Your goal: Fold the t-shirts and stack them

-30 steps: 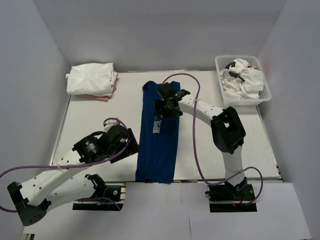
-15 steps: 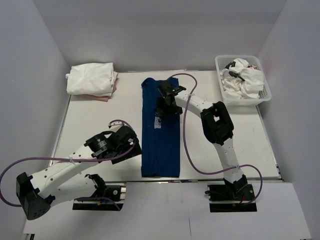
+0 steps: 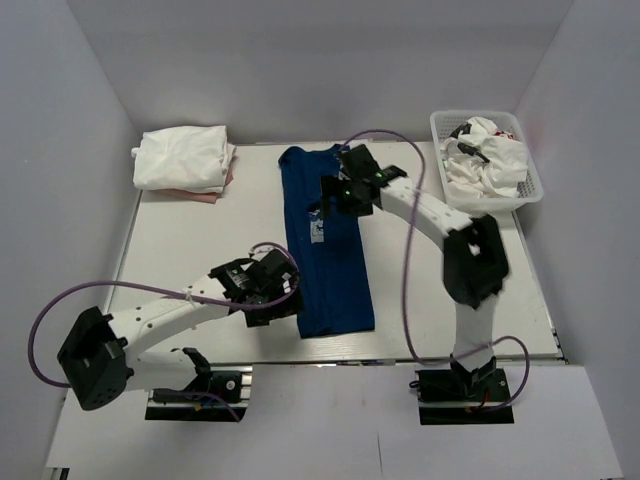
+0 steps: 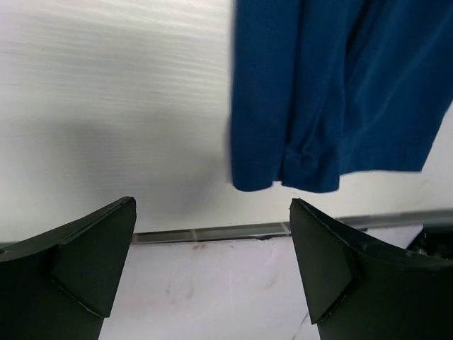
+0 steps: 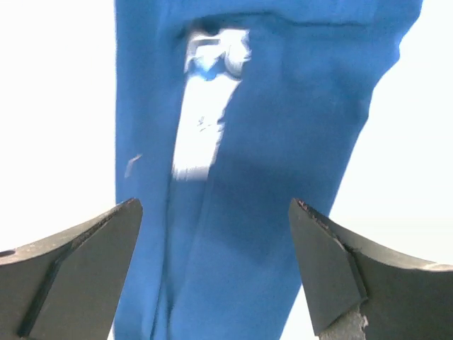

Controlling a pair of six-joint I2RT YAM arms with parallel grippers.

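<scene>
From above, the navy blue cloth t-shirt lies in the middle of the white counter as a long narrow strip, one short end far and the other near, with a pale print showing on its far half. The left gripper sits low at the strip's near left edge. The right gripper hangs over the far part, beside the print. A folded pile of white t-shirts rests at the far left corner, and crumpled white t-shirts fill the white plastic mesh basket at far right. In the left wrist view the jaws stand wide with nothing between them, and the strip's near corner lies just ahead by the counter's front edge. In the right wrist view the jaws are likewise wide and empty above the blue cloth, with the pale print lying ahead of them. The lengthwise folds look done, so the crosswise fold seems to be in hand. Next, the left jaws must close on every layer at the near end. That end must then be carried over toward the far end without the strip splaying.
</scene>
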